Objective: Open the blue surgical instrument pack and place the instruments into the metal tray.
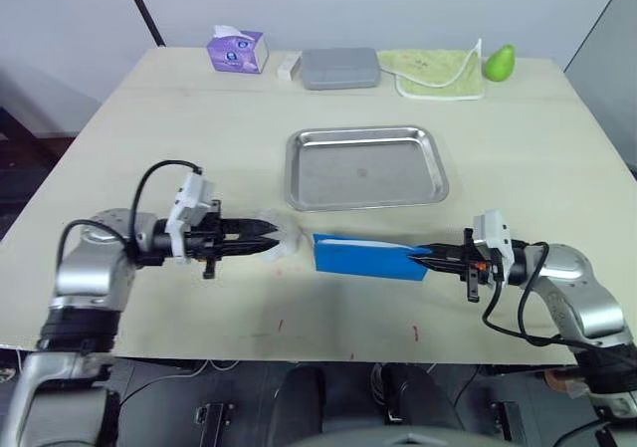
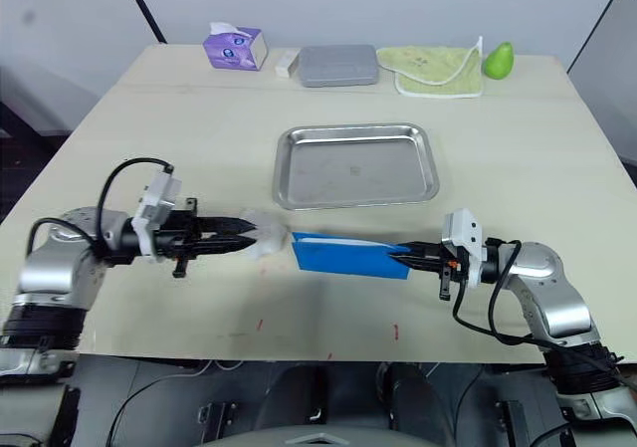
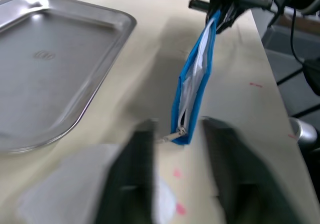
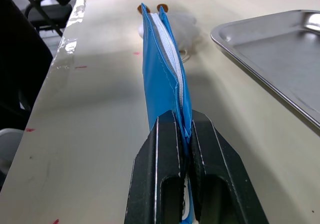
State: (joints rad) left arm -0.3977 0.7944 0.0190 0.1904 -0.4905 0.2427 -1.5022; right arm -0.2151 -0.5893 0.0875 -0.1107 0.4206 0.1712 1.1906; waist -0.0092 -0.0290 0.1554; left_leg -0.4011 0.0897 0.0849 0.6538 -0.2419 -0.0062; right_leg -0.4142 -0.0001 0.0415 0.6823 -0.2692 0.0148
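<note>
Two pincers work near the front edge of the desk. The right pincer is pressed together on one end of the blue surgical instrument pack, pinching it. The pack stands up on its long edge, with its white zipper line on top. It sits between the two pincers, close to the front edge and just in front of the metal tray.

The left pincer points at the other end of the pack. Its fingers are spread apart, one on each side of the small zipper pull at that end. They are not touching the pack. A small white toy with orange feet lies on the desk right by this pincer, next to the pack's end.

The metal tray lies flat in the middle of the desk. Its bottom is shiny.

Along the back edge of the desk sit a purple tissue box, a small white block, a grey hard case, a light green cloth and a green pear. They are well apart from the pack.
</note>
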